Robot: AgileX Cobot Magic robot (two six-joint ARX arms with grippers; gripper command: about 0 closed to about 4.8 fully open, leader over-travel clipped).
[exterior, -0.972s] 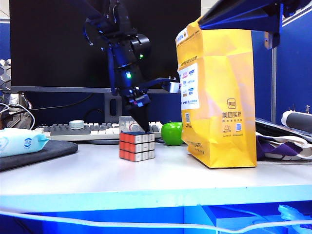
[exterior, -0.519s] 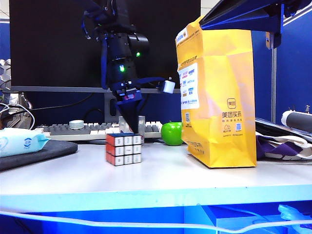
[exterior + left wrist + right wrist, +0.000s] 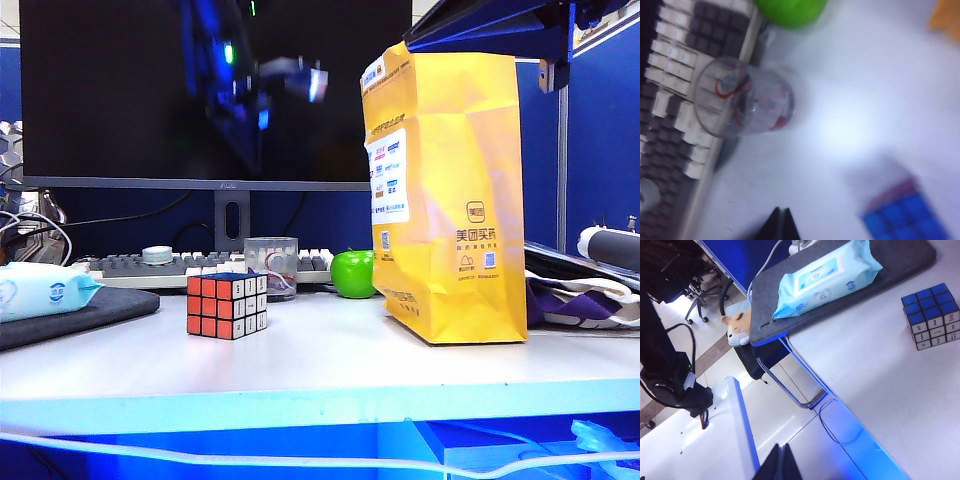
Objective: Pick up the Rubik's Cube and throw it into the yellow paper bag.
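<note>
We see one cube (image 3: 227, 305) standing free on the bench (image 3: 330, 370), left of the one yellow bag (image 3: 445, 195), whose inside is hidden. The left tool (image 3: 780, 223), tips pressed together and empty, hangs above one empty glass (image 3: 742, 97). The exterior and right views show the right tool (image 3: 780, 462), shut, empty, beyond the bench edge.

A: What stands near the cube (image 3: 227, 305)?
B: A glass cup (image 3: 271, 267) just behind, then keyboard (image 3: 150, 266); apple (image 3: 352, 273) and yellow bag (image 3: 447, 195) to the right.
A: Free room?
B: Bare table (image 3: 320, 360) in front, open above.
</note>
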